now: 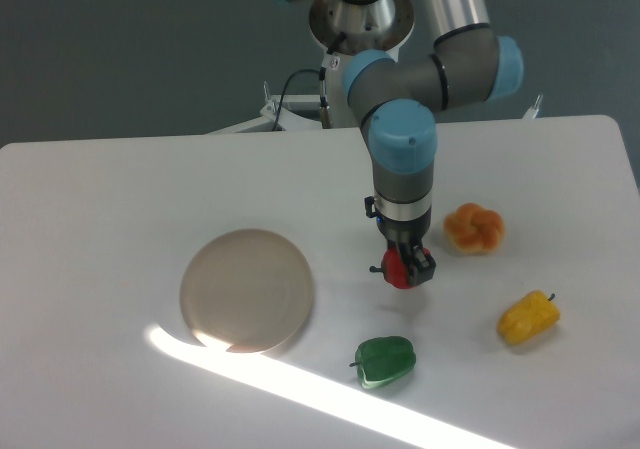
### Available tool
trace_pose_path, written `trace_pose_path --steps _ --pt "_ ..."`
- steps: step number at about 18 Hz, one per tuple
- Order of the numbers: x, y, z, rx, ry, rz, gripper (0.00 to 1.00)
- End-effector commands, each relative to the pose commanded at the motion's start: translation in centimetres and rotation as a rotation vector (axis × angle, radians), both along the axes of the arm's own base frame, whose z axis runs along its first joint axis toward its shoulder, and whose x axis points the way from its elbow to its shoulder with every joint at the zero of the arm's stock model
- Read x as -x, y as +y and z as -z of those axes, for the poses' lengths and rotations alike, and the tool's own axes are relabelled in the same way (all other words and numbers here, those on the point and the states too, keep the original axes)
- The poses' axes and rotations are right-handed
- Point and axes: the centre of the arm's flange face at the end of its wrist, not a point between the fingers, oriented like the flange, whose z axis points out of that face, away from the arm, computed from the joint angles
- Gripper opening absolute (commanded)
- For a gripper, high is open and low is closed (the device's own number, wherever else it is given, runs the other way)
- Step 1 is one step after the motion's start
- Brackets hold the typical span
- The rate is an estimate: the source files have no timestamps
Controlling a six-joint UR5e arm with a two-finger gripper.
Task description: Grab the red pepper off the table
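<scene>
The red pepper (399, 270) is small and glossy, and sits between the fingers of my gripper (406, 266) just right of the table's (100, 219) middle. The gripper points straight down and is shut on the pepper. Most of the pepper is hidden by the fingers; only its red lower left part shows. The pepper hangs above the white tabletop, but I cannot tell how far.
A round beige plate (247, 290) lies to the left of the gripper. A green pepper (385, 361) lies in front of it. A yellow pepper (529, 317) and an orange knotted bun (474, 228) lie to the right.
</scene>
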Motion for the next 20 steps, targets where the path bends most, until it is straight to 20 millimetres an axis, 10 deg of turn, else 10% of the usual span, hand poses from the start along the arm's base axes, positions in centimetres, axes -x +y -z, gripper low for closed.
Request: trace_pose_path --steps 9,20 --pt "4.4 2.8 -2.9 -0.045 0.065 0.044 0.35" --pt "5.0 3.4 -3.3 -0.07 0.065 0.049 0.35"
